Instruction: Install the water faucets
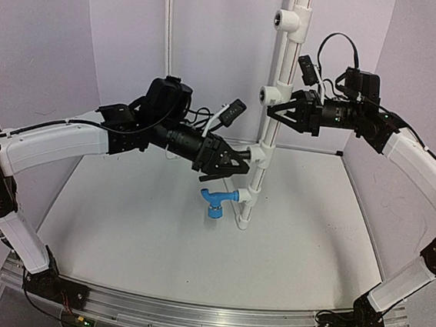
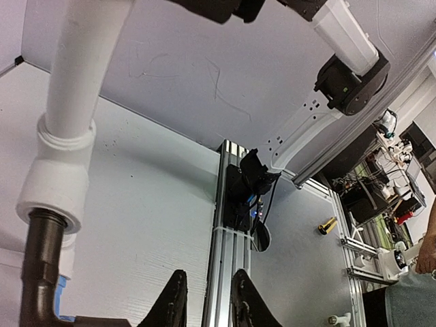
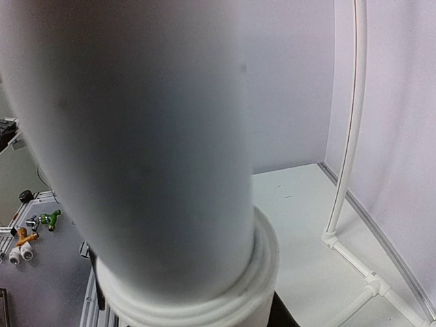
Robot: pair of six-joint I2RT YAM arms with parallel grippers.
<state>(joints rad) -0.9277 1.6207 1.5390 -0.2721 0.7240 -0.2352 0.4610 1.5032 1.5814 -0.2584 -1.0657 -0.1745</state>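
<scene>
The upright white pipe (image 1: 286,62) is standing on the surface (image 1: 156,243) and carrying tee fittings along its length. The lowest tee (image 1: 246,199) is holding the blue faucet (image 1: 217,203) in its socket, with the spout pointing up. The second tee (image 1: 260,153) is taking the stem of the black faucet (image 2: 39,272) in its round mouth.

The left arm is reaching in from the left with its forearm roughly level. The left gripper (image 1: 241,164) is pointing right at the second tee. The right arm is bending high from the right, and the right gripper (image 1: 275,113) is clasping the pipe above that tee. The pipe is filling the right wrist view.

In the left wrist view the fingers (image 2: 178,300) are standing slightly apart. The black faucet's bent end is running along the bottom edge to the outer side of one finger. I cannot tell whether the left gripper is gripping it.
</scene>
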